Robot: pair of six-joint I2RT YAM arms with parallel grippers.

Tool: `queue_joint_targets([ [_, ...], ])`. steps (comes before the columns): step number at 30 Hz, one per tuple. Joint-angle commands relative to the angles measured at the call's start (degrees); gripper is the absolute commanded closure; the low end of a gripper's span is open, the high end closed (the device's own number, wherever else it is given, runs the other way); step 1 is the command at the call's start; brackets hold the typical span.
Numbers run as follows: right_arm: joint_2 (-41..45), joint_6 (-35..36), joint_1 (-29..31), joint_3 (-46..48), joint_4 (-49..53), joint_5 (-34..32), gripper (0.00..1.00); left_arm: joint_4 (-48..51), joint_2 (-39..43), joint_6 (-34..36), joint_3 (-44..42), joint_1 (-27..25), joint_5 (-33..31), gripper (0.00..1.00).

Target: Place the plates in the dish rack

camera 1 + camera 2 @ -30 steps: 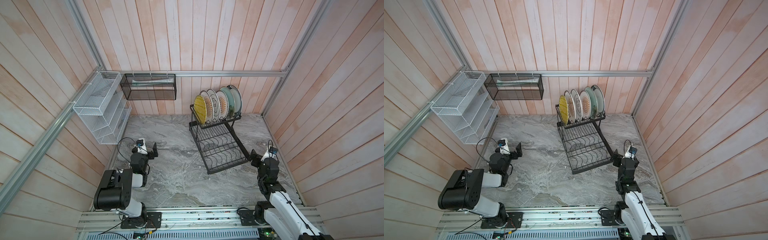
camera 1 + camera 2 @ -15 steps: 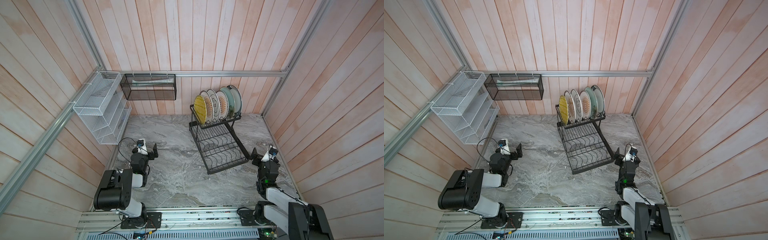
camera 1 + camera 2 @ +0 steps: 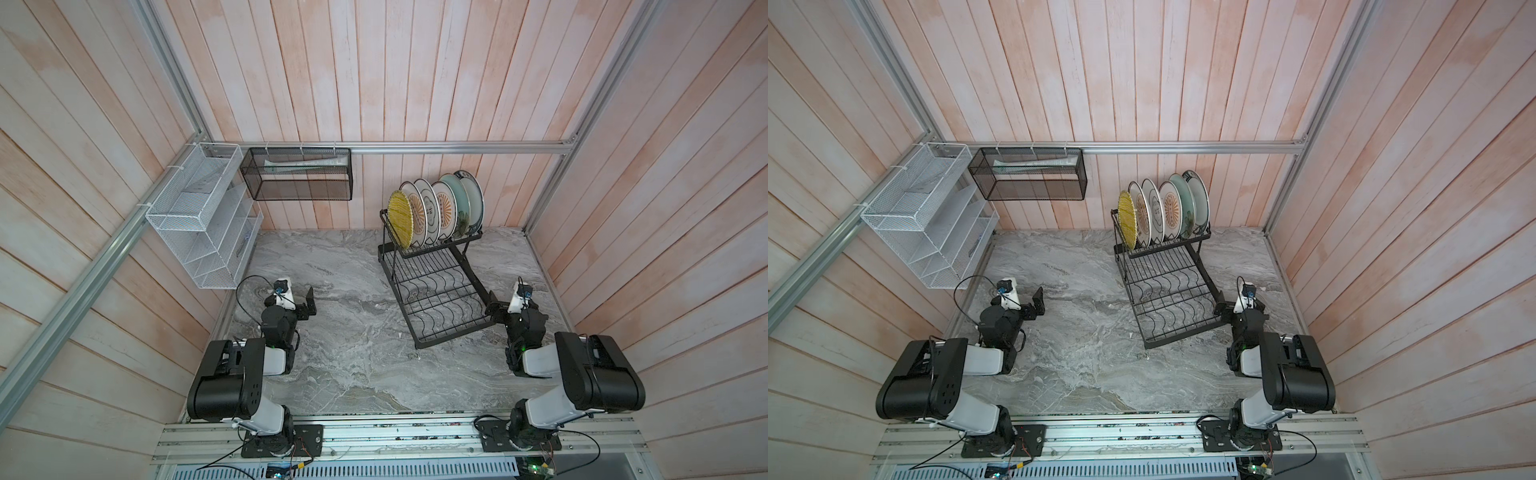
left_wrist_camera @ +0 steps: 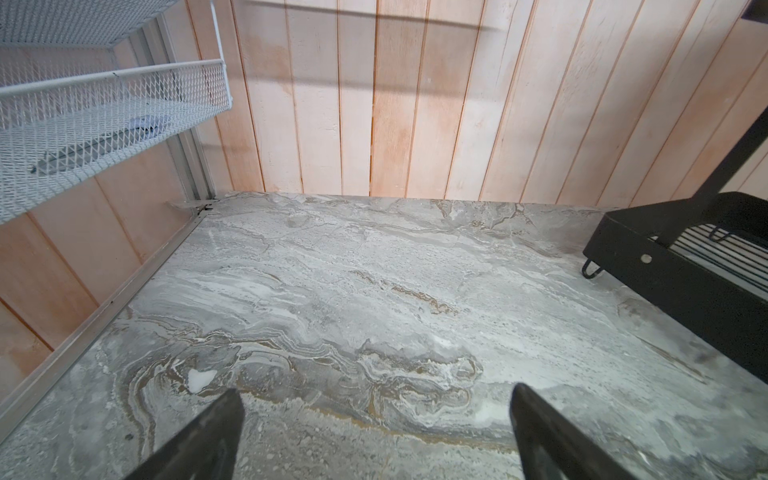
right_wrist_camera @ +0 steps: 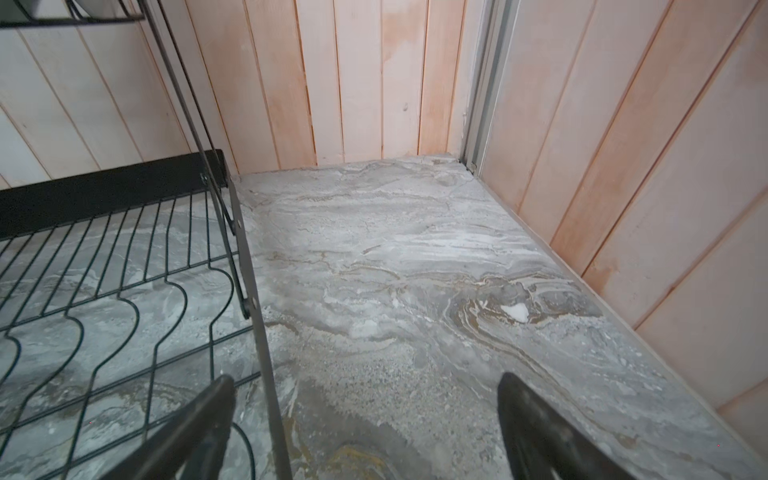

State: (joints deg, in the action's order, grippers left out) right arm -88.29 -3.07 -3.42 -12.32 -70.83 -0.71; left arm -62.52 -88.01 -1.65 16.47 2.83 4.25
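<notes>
All six plates (image 3: 436, 212) stand up on their edges in a row in the top basket of the dish rack (image 3: 440, 246). That is a little right of the middle in both top views, close to the back wall. The small yellow plate (image 3: 401, 218) is at the left end of the row, and the plate with the dark rim (image 3: 473, 201) is at the right end. The rack's low tray reaches toward the bottom of the frame, and the grey table (image 3: 353, 365) shows through its wavy wires. The left claw (image 3: 308, 302) is low over the table at the middle left of the frame, well apart from the rack. Its two fingers (image 4: 216, 432) are spread wide and hold nothing. The right claw (image 3: 492, 306) is at the middle right, just beside the right side of the low tray. Its fingers (image 5: 536, 424) are also spread wide, with nothing between them. I cannot tell if one of them touches the rack's side bar. A white mesh shelf (image 3: 199, 232) and a black mesh basket (image 3: 299, 178) hang on the walls at the upper left.
</notes>
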Motion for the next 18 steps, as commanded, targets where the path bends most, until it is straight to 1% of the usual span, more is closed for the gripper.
queue_joint_targets([
  [1, 0.7, 1.4, 0.3, -1.4, 0.6, 2.0, 0.02, 0.1, -0.2, 0.5, 0.5, -0.2, 0.4, 0.0],
  [2, 1.6, 1.6, 0.2, -2.2, 3.6, 2.2, 0.02, 0.1, -0.1, 0.5, 0.5, -0.2, 0.4, 0.0],
  [5, 0.9, 1.1, 0.2, -1.6, 1.4, 1.8, 0.02, 0.1, -0.2, 0.5, 0.6, -0.3, 0.4, 0.0],
  [7, 1.4, 1.7, 0.2, -2.0, 3.1, 2.1, 0.02, 0.1, -0.2, 0.5, 0.5, -0.3, 0.4, 0.0],
  [18, 1.4, 1.6, 0.2, -2.0, 2.8, 2.2, 0.02, 0.2, -0.2, 0.5, 0.5, -0.3, 0.4, 0.0],
])
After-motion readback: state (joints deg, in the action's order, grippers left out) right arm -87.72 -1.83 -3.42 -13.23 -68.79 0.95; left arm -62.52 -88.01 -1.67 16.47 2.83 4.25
